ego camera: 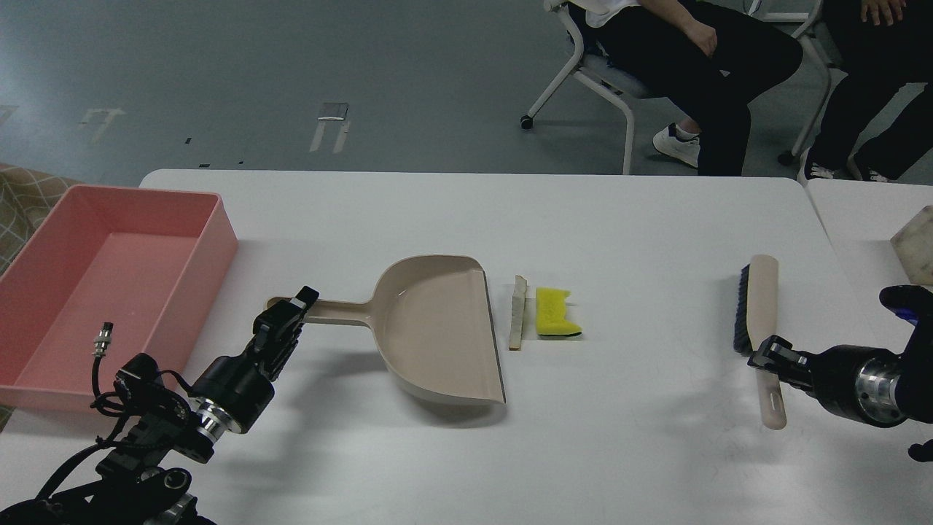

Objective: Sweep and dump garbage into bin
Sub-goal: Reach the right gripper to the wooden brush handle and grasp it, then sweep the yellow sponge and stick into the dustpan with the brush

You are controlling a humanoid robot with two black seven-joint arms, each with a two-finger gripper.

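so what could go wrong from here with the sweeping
1. The left tool is only at the tip of the dustpan handle, so the pan might pivot or lift once the brush pushes scraps against it.
2. The right tool is at the top of the brush handle, right by the head; the brush may twist while sweeping.
3. The thin pale slab and the yellow sponge lie outside the pan's lip and could slide past it.
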